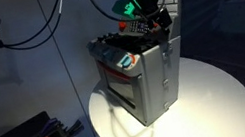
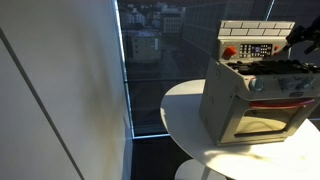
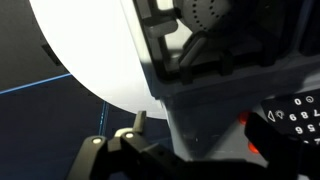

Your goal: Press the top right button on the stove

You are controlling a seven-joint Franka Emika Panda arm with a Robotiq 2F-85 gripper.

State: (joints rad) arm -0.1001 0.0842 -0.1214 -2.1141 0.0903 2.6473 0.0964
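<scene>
Stove (image 1: 144,75) sat mid round white table (image 1: 219,97): grey boxy toy plastic, red-trimmed oven window (image 2: 265,120), black burners (image 2: 270,66). My gripper (image 1: 152,17) hovered by the white brick-pattern back panel (image 2: 255,28). I judged this the approach step, button not yet pressed. Its fingers were spread wide. Next move called for lining up on the top right key of the button panel (image 2: 258,49), then a light push.

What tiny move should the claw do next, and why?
Probably nudge the claw toward the button panel at the back of the stove: it hangs above the stove top close to that panel, and no touch is visible yet.
</scene>
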